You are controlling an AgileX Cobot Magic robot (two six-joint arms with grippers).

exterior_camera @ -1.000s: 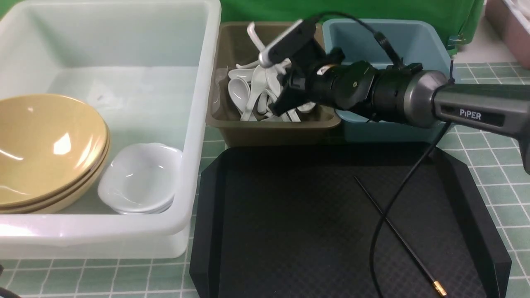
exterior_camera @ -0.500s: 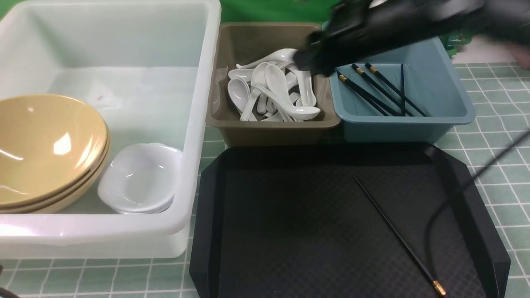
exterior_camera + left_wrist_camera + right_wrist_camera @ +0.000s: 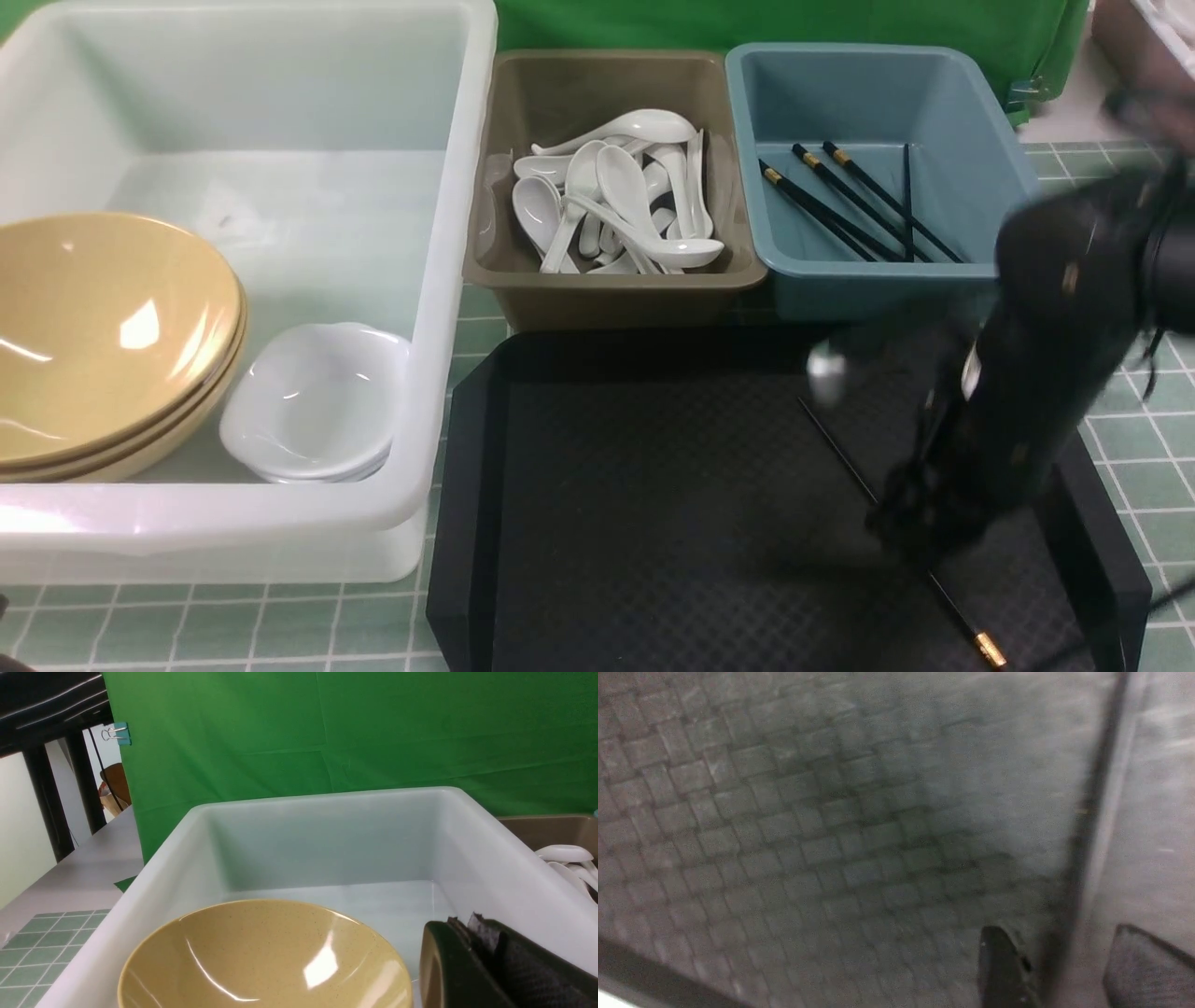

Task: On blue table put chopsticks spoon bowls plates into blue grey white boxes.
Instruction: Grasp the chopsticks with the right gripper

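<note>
A second ago our right arm (image 3: pixel 1036 373) reached across the grey box (image 3: pixel 611 280) with a spoon held in its fingers. Now it has swung down over the right side of the black tray (image 3: pixel 653 523), blurred by motion. The top spoon (image 3: pixel 644 121) has come to rest on the spoon heap (image 3: pixel 616 201) in that box. The lone chopstick (image 3: pixel 962 611) has not shifted; it lies slantwise on the tray, its gold band near the tray's near right corner.

The right gripper (image 3: pixel 1057 928) is released: its fingers (image 3: pixel 1004 970) stand apart with the lone chopstick running between them, and we cannot tell whether they touch it. The left gripper (image 3: pixel 465 924) is clenched on nothing, close to the white box (image 3: pixel 439 308).

We count three boxes along the counter (image 3: pixel 1120 327): white at the left edge, grey in the middle, and the blue box (image 3: pixel 878 289) to its right. The white box holds three stacked bowls (image 3: pixel 112 327) and a stack of plates (image 3: pixel 317 401) whose number we cannot tell. The heaped spoons are too tangled to count. The blue box holds at least four chopsticks (image 3: pixel 854 201).
</note>
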